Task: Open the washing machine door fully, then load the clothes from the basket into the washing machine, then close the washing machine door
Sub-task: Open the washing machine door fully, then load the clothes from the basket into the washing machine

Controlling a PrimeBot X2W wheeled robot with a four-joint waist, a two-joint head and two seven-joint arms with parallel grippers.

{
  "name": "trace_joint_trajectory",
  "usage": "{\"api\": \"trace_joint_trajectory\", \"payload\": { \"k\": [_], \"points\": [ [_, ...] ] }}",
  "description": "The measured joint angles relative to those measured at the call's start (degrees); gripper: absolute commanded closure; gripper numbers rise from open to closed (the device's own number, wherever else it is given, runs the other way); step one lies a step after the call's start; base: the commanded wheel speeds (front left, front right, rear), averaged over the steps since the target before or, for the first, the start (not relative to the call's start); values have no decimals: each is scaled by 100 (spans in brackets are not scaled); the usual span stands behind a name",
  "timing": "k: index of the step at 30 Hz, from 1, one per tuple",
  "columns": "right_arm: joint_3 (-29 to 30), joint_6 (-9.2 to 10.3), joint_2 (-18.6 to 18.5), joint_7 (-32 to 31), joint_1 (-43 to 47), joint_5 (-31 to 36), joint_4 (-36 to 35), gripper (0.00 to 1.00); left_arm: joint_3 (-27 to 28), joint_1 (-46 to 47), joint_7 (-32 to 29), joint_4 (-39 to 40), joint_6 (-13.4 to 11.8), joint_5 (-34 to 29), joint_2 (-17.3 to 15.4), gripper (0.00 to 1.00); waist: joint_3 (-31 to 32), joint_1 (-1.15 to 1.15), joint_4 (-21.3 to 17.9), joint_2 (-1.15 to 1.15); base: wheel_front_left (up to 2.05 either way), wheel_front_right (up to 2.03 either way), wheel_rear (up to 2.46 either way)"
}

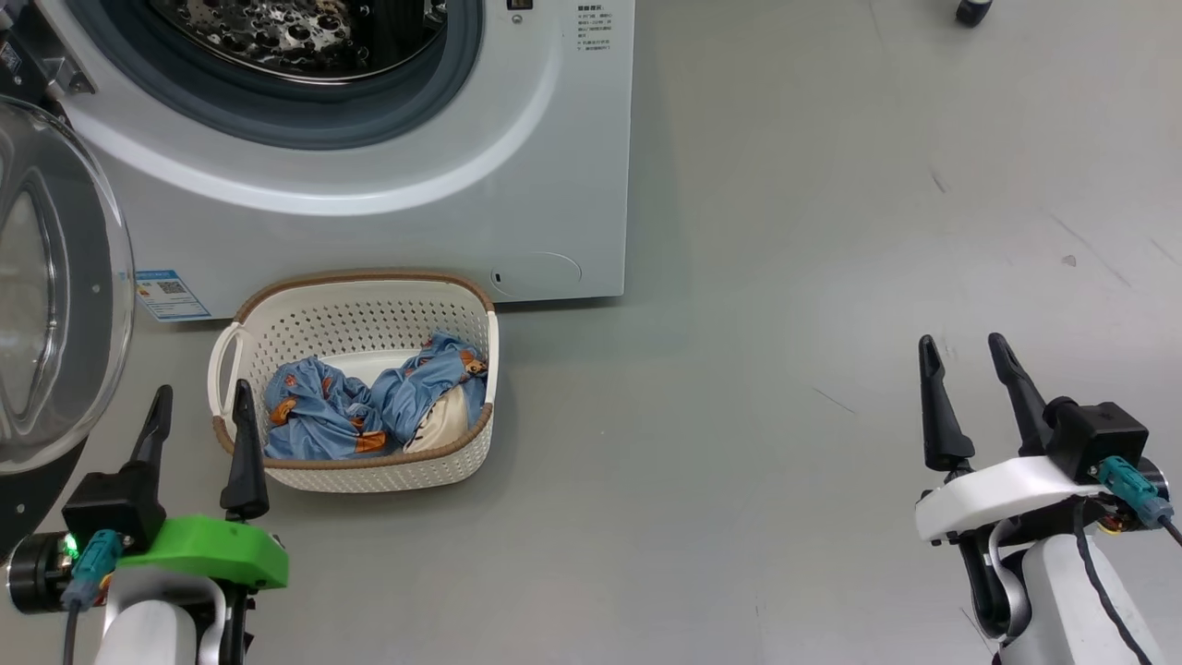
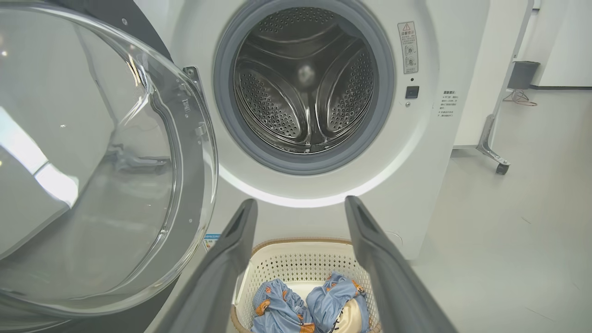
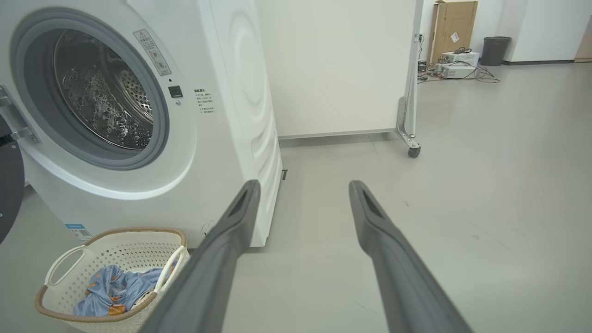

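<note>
The washing machine stands at the upper left with its drum mouth uncovered. Its door hangs swung out to the left, the glass bowl bulging toward me. On the floor in front sits the basket holding the light blue bear-print clothes. My left gripper hovers open just left of the basket's near corner, fingers pointing at the machine. My right gripper is open over bare floor far to the right. The clothes lie in the basket at lower left of the right wrist view.
A white panel on a wheeled frame stands right of the machine. A bin, a cardboard box and cabled gear line the far wall. Grey floor stretches open to the right.
</note>
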State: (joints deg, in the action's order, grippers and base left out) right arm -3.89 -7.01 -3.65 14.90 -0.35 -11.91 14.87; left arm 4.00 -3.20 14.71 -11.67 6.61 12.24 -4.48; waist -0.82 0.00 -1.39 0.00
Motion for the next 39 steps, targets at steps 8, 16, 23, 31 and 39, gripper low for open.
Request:
{"api": "trace_joint_trajectory", "payload": {
  "k": [8, 16, 23, 31, 39],
  "points": [
    [91, 0, 3, 0, 66, 0, -130, 0, 96, -22, 0, 74, -5, -64, 1, 0, -15, 0, -21, 0, 0, 0, 0],
    [109, 0, 5, 0, 93, 40, -165, 0, 41, -46, 0, 67, -4, -74, 9, 0, -60, 0, 21, 0, 0, 0, 0],
    [126, 0, 5, 0, 93, 51, -190, 0, -38, -58, 0, 68, -1, -166, 10, 0, -73, 0, 48, 0, 0, 0, 0],
    [147, 0, 5, 0, 93, 70, -190, 0, -38, -62, 0, 70, 1, -166, 10, 0, -94, 0, 73, 0, 0, 0, 0],
    [166, 0, 5, 0, 95, 87, -186, 0, -25, -62, 0, 90, 43, -166, 10, 0, -83, 0, 101, 0, 0, 0, 0]
  ]
}}
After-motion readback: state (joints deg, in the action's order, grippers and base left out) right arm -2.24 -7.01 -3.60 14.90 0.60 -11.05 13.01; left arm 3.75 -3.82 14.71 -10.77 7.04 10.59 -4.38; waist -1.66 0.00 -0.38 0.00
